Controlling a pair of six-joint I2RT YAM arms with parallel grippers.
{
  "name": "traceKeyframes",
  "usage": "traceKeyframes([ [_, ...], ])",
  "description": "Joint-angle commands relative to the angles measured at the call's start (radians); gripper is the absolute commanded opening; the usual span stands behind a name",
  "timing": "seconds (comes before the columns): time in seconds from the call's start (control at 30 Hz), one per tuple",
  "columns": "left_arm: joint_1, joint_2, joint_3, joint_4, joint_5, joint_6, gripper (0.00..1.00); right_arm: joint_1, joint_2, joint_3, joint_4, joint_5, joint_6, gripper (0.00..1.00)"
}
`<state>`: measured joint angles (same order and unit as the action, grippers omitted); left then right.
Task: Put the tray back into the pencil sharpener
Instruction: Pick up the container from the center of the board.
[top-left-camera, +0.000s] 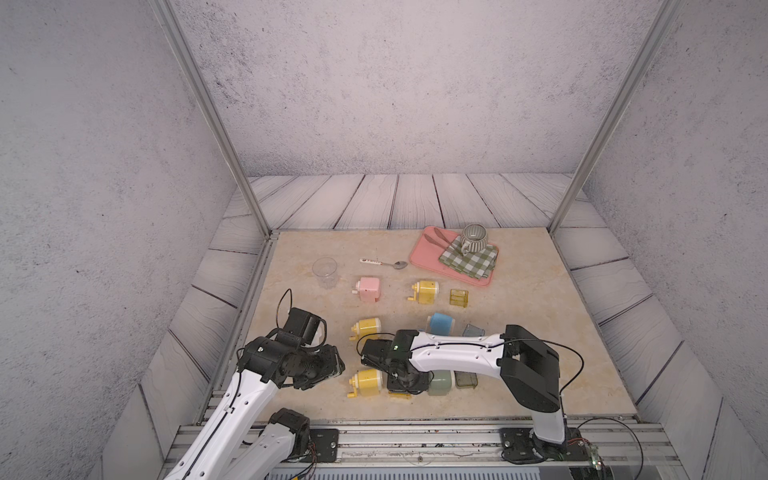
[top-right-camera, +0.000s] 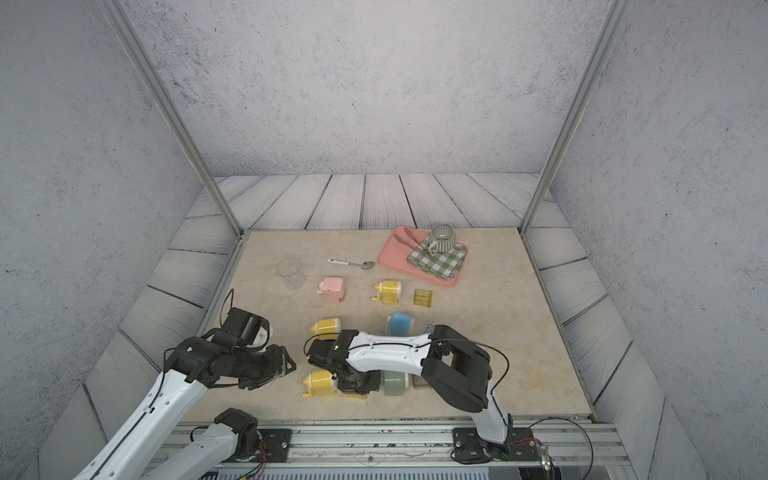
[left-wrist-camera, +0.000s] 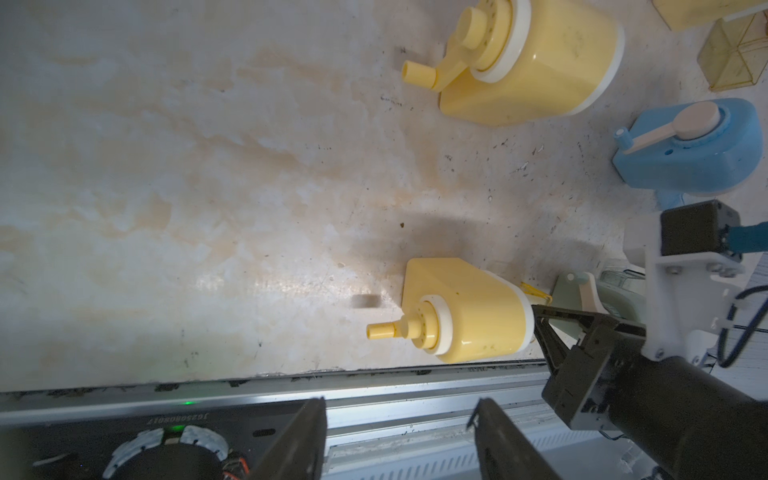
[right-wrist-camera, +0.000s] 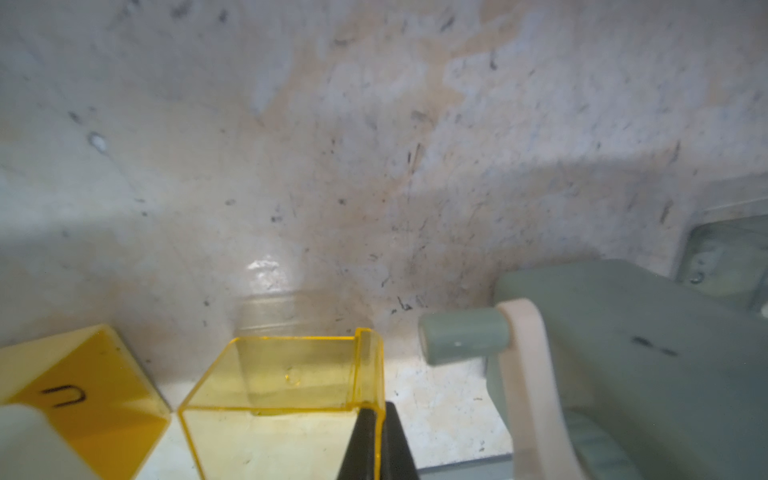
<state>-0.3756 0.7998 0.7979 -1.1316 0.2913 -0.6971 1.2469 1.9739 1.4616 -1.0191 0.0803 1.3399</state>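
A pale string of letters and digits (left-wrist-camera: 176, 419) is printed on the black base plate (left-wrist-camera: 62, 428), past the table's front edge from the near yellow pencil sharpener (left-wrist-camera: 469, 316). It shows upside down in the left wrist view, seems to begin JG25, and the rest cannot be read surely. A black U-shaped mark (right-wrist-camera: 62, 397) stands on that sharpener's yellow end face, and the spoon (top-left-camera: 384, 263), well beyond the sharpener, has dark print on its white handle, too small to read.
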Motion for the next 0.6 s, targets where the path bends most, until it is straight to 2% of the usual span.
traceKeyframes([
  [0.0,-0.006,-0.005,-0.009,-0.002,-0.01,0.009,0.63,-0.002,0.008,0.067,-0.079,0.046,-0.033,0.05],
  [0.27,-0.006,-0.009,-0.088,0.088,0.138,0.026,0.67,-0.003,0.047,0.166,-0.147,0.054,-0.092,0.05],
  [0.57,-0.006,0.012,-0.139,0.172,0.228,-0.016,0.68,-0.006,0.064,0.175,-0.162,0.05,-0.116,0.05],
])
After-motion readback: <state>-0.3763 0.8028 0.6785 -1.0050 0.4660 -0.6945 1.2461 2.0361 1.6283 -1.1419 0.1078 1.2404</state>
